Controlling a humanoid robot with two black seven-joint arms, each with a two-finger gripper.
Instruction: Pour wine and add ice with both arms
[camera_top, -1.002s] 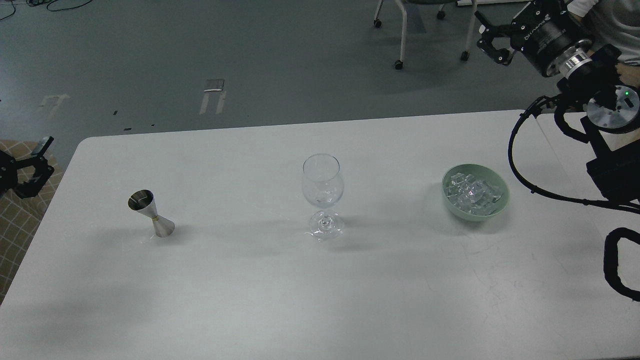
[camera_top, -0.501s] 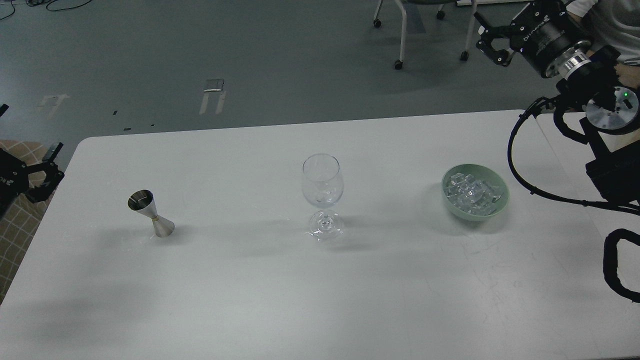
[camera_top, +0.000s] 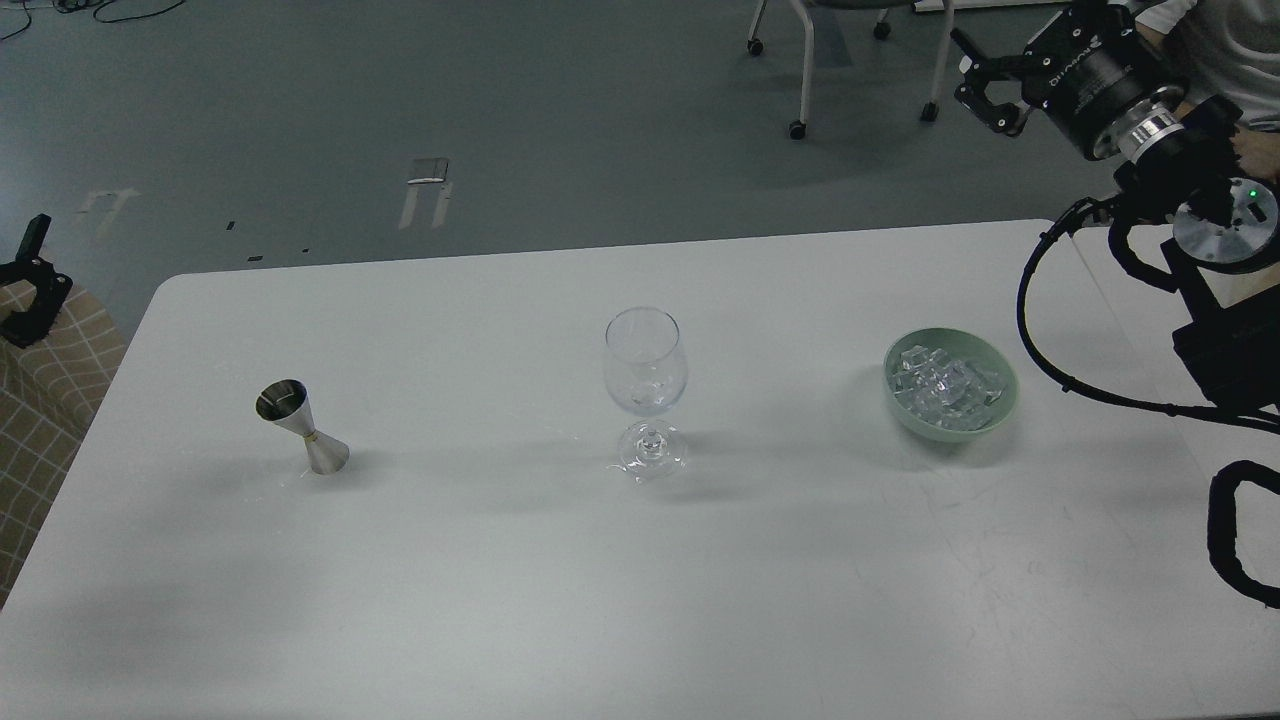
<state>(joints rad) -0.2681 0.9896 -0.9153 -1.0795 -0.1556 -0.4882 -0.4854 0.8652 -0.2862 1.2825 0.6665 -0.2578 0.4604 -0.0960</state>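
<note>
The left gripper (camera_top: 28, 285) sits at the far left edge, off the table (camera_top: 560, 600) and above a checked brown surface; only a few dark claw parts show, so whether its fingers are spread or closed cannot be told. The right gripper (camera_top: 985, 88) hangs high at the upper right, beyond the table's far edge, fingers parted around nothing — empty. On the table, well apart from both, three things stand in a rough row: a steel jigger (camera_top: 300, 427) at the left, upright on its smaller cone; a clear stemmed glass (camera_top: 645, 392) in the middle; a pale green bowl (camera_top: 950, 384) at the right with the ice (camera_top: 942, 382) heaped inside. The wine cannot be made out; the jigger's mouth is dark and the glass bowl looks close to empty, perhaps a trace at the bottom. Judged step: the approach, nothing yet grasped. To do it well, the left arm should come in low and level to the jigger's narrow waist — the cone is top-heavy and smooth, so a square pinch there and a vertical lift before any tilt. The right should drop from above onto one cube near the heap's top, since they look slick and packed. Keep both paths wide of the glass; a brush at its rim could topple it.
</note>
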